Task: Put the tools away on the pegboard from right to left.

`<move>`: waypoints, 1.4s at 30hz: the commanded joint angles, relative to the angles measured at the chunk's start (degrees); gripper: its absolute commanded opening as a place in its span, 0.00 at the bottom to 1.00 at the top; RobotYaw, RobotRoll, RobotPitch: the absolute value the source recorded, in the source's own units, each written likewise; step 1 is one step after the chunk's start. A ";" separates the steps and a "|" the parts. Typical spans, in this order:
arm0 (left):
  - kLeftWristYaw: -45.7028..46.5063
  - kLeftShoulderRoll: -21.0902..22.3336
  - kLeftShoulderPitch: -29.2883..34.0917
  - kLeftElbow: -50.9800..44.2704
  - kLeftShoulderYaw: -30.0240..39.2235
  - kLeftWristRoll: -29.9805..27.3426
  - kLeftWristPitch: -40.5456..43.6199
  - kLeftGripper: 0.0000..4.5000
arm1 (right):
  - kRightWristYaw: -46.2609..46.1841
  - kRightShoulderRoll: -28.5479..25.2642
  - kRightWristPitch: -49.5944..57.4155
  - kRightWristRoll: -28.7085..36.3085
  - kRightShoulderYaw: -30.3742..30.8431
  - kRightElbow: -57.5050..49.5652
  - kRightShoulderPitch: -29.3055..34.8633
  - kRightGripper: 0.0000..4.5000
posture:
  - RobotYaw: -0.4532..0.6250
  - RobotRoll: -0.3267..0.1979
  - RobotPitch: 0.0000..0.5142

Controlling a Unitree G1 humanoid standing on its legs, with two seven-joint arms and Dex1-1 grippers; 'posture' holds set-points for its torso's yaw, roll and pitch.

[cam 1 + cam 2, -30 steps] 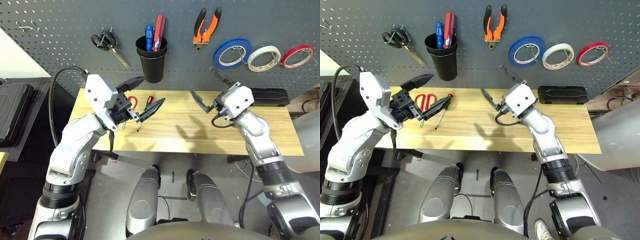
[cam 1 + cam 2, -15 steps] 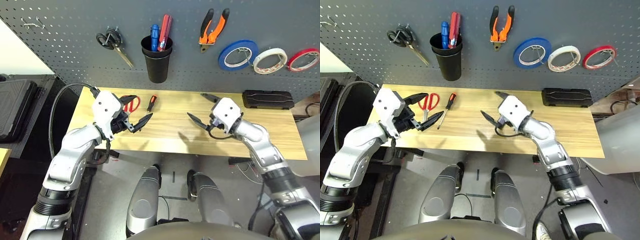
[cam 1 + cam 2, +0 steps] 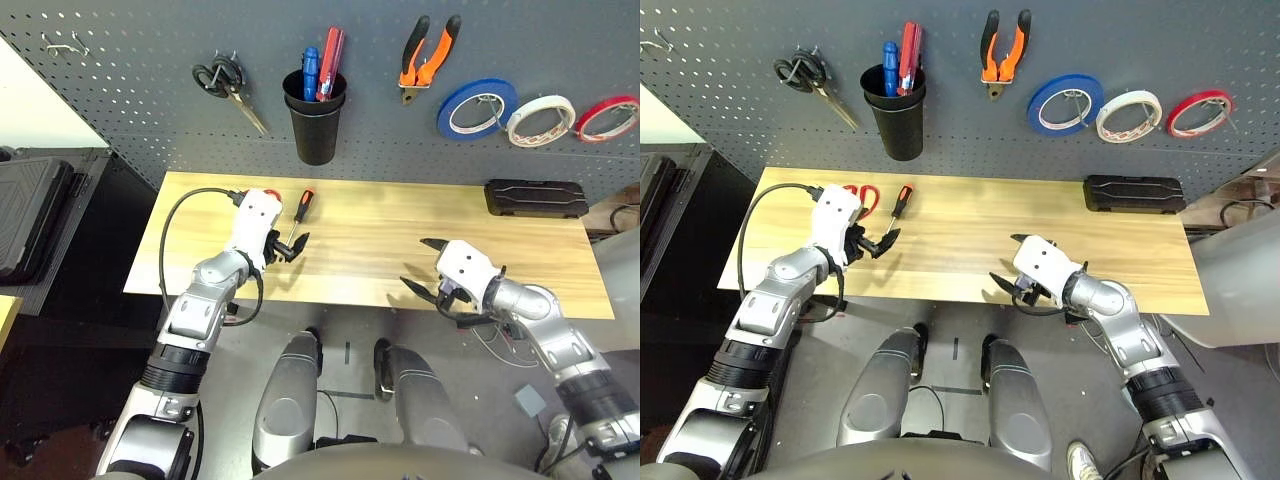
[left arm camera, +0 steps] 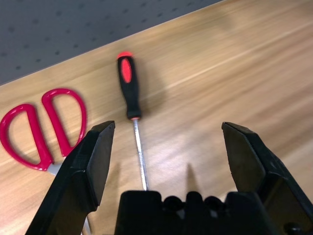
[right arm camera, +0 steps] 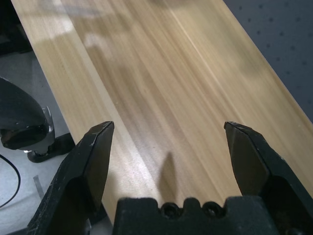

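Lying at the left of the tabletop (image 3: 970, 245), the red-handled scissors (image 4: 62, 122) are partly covered by the left gripper (image 4: 168, 132), whose fingers are spread with nothing pinched between them. Just beside the scissors, the screwdriver (image 4: 129, 88) is laid with its handle toward the pegboard (image 3: 380, 140) and its shaft between the spread fingertips as seen from the wrist; this alignment is presumably chosen so that it can be grasped next. Above, the black-handled scissors (image 3: 221, 78) are hung on a hook, and upright tools are kept standing by the black cup (image 3: 315, 130). Farther right, the pliers (image 3: 424, 62) are suspended with handles up. The right gripper (image 5: 170, 127) is held over the front of the tabletop, spread and empty, probably parked clear of the work. The blue tape ring (image 3: 477, 110), the whitish tape ring (image 3: 541, 122) and the red tape ring (image 3: 608, 119) are held by hooks passed through their openings.
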 commanded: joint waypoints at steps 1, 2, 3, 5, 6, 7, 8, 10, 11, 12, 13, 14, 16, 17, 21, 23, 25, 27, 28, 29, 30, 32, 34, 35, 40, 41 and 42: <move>1.11 -1.90 -2.07 5.56 -0.39 1.27 -0.27 1.00 | -0.66 0.61 1.42 -1.29 1.27 -0.26 1.30 1.00 | 0.60 0.62 0.55; 1.33 -2.65 -3.37 7.65 -0.23 1.31 0.07 1.00 | -0.82 0.92 1.70 -1.63 1.55 -0.24 1.22 1.00 | 0.60 0.62 0.55; 1.47 -3.16 -4.25 9.09 -0.11 1.36 0.31 1.00 | -0.94 1.12 1.90 -1.86 1.73 -0.28 1.20 1.00 | 0.60 0.62 0.55; 1.65 -4.09 -6.30 12.54 -0.01 1.53 0.46 1.00 | -1.19 1.67 2.38 -2.42 2.16 -0.10 0.94 1.00 | 0.59 0.62 0.56; 1.99 -4.56 -7.59 14.74 0.06 1.74 0.62 1.00 | -1.37 1.97 2.70 -2.71 2.45 0.00 0.75 1.00 | 0.59 0.62 0.57; 2.49 -5.11 -9.32 17.79 0.17 2.10 0.15 1.00 | -1.61 2.35 3.05 -3.02 2.80 0.14 0.52 1.00 | 0.58 0.62 0.58; 2.94 -5.53 -10.65 20.22 0.34 2.36 -0.27 1.00 | -1.78 2.61 3.30 -3.27 3.03 0.08 0.48 1.00 | 0.58 0.62 0.58; 4.50 -6.28 -13.71 26.10 1.08 2.83 -1.81 1.00 | -2.06 3.07 3.76 -3.65 3.38 -0.17 0.46 1.00 | 0.57 0.62 0.60; 5.05 -6.54 -15.04 28.74 1.38 3.02 -2.68 1.00 | -2.16 3.24 4.00 -3.80 3.49 -0.45 0.57 1.00 | 0.56 0.62 0.61; 5.37 -6.73 -16.01 30.72 1.59 3.18 -3.45 1.00 | -2.23 3.36 4.18 -3.91 3.55 -0.64 0.64 1.00 | 0.56 0.62 0.61; 5.51 -6.84 -16.60 31.99 1.73 3.23 -3.98 1.00 | -2.29 3.39 4.39 -3.98 3.59 -1.13 0.94 1.00 | 0.55 0.62 0.62; 5.92 -7.26 -18.02 34.63 2.17 3.15 -4.74 1.00 | -2.40 3.51 4.65 -4.12 3.66 -1.53 1.21 1.00 | 0.54 0.62 0.63; 6.63 -7.97 -21.00 40.48 2.69 3.44 -6.75 1.00 | -2.70 3.79 5.28 -4.33 3.73 -2.14 1.56 1.00 | 0.53 0.62 0.64; 6.98 -8.24 -22.29 43.35 2.89 3.67 -7.80 1.00 | -2.88 3.89 5.63 -4.38 3.72 -2.56 1.81 1.00 | 0.52 0.62 0.65; 7.80 -8.49 -25.21 51.19 3.32 4.68 -11.17 1.00 | -3.47 3.95 7.44 -4.33 3.58 -5.50 3.45 1.00 | 0.49 0.62 0.68; 8.47 -8.41 -26.35 54.64 3.64 5.09 -12.34 1.00 | -3.64 3.90 8.28 -4.35 3.46 -6.95 4.22 1.00 | 0.48 0.62 0.69; 9.27 -8.26 -27.17 57.35 4.05 5.42 -13.28 1.00 | -3.77 3.78 8.98 -4.39 3.37 -8.25 4.90 1.00 | 0.46 0.62 0.70; 10.11 -8.04 -27.81 59.57 4.41 5.84 -13.71 1.00 | -3.99 3.66 9.82 -4.38 3.18 -9.64 5.43 1.00 | 0.45 0.62 0.71; 10.46 -7.96 -28.17 60.50 4.62 5.96 -13.81 1.00 | -4.12 3.61 10.18 -4.37 3.06 -10.15 5.55 1.00 | 0.44 0.62 0.71; 10.91 -7.86 -28.47 61.32 4.79 6.08 -13.76 1.00 | -4.22 3.56 10.46 -4.36 2.96 -10.57 5.62 1.00 | 0.44 0.62 0.71; 11.27 -7.81 -28.68 61.94 4.93 6.20 -13.83 1.00 | -4.28 3.49 10.67 -4.34 2.90 -10.94 5.74 1.00 | 0.44 0.62 0.71; 11.38 -7.79 -29.03 62.84 5.11 6.38 -14.26 1.00 | -4.28 3.37 10.90 -4.20 2.83 -11.49 5.93 1.00 | 0.43 0.62 0.71; 11.58 -7.86 -29.32 63.39 5.36 6.43 -14.48 0.91 | -4.08 3.34 10.80 -3.82 2.76 -11.90 5.98 1.00 | 0.43 0.62 0.70; 11.65 -7.91 -29.43 63.60 5.47 6.43 -14.53 0.86 | -3.99 3.35 10.55 -3.65 2.73 -12.02 5.94 1.00 | 0.43 0.62 0.70; 12.26 -8.42 -29.30 63.52 5.74 6.44 -14.47 0.45 | -4.10 3.73 9.30 -2.89 2.27 -11.68 5.15 1.00 | 0.45 0.62 0.69; 12.42 -8.54 -29.13 63.28 5.89 6.39 -14.36 0.36 | -4.14 3.78 8.94 -2.83 2.22 -11.28 4.85 1.00 | 0.45 0.62 0.69; 12.58 -8.62 -28.88 62.92 6.05 6.35 -14.22 0.27 | -4.17 3.83 8.55 -2.78 2.16 -10.85 4.55 1.00 | 0.46 0.62 0.68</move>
